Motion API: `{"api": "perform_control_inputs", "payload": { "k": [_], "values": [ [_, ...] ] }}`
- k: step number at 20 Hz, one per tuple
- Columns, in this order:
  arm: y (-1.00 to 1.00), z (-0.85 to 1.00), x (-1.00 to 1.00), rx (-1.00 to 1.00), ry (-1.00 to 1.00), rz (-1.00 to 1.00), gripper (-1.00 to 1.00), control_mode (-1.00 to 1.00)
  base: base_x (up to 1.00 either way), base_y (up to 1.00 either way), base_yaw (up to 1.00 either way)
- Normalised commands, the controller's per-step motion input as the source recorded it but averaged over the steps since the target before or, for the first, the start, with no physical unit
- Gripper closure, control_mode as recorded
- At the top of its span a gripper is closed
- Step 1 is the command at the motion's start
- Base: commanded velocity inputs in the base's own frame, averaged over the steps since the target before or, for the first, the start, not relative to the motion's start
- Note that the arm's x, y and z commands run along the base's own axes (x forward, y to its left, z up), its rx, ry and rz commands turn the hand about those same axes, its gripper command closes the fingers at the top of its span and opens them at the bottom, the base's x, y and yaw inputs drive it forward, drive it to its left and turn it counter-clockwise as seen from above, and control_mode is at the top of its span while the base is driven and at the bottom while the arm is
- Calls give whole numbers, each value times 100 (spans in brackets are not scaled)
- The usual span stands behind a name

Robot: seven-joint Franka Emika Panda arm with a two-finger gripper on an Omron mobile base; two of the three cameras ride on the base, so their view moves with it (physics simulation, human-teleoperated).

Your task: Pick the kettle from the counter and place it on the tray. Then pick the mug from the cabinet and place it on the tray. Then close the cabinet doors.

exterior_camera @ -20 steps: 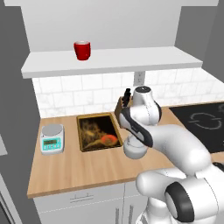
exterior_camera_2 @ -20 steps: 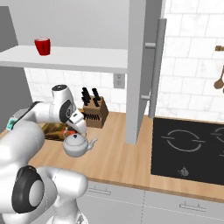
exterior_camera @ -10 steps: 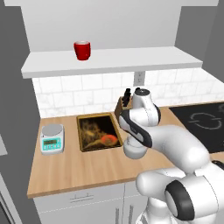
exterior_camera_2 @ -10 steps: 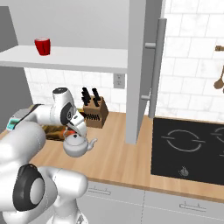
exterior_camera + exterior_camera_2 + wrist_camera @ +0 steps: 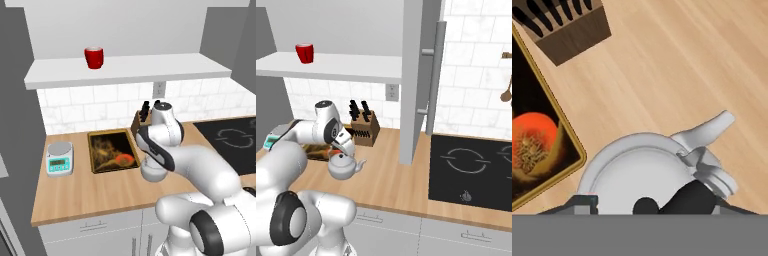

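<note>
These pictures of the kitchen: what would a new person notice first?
First, the shiny silver kettle on the wooden counter, beside the dark tray, with the claw directly above it. Next, the red mug alone on the white cabinet shelf high above.

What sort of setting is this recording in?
A rendered home kitchen, by the look of it. A light wooden counter runs under a white tiled wall, with a black stovetop set into it, a knife block at the back, and a silver kettle beside a tray.

knife block (image 5: pixel 365 129), kitchen scale (image 5: pixel 60 158), stovetop (image 5: pixel 472 170)
</note>
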Motion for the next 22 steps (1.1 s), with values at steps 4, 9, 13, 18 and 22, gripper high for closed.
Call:
{"api": "perform_control_inputs", "payload": {
  "k": [4,9,13,18,22],
  "values": [
    [-1,-7,-18,0,-1,0,100,-100,0,0,0],
    [-5,16,-32,0,-22,5,100,-100,0,0,0],
    [0,49,-36,1,-36,1,100,-100,0,0,0],
    [26,30,-21,1,-28,-2,100,-100,0,0,0],
    [44,23,4,0,-20,-2,100,-100,0,0,0]
  ]
}}
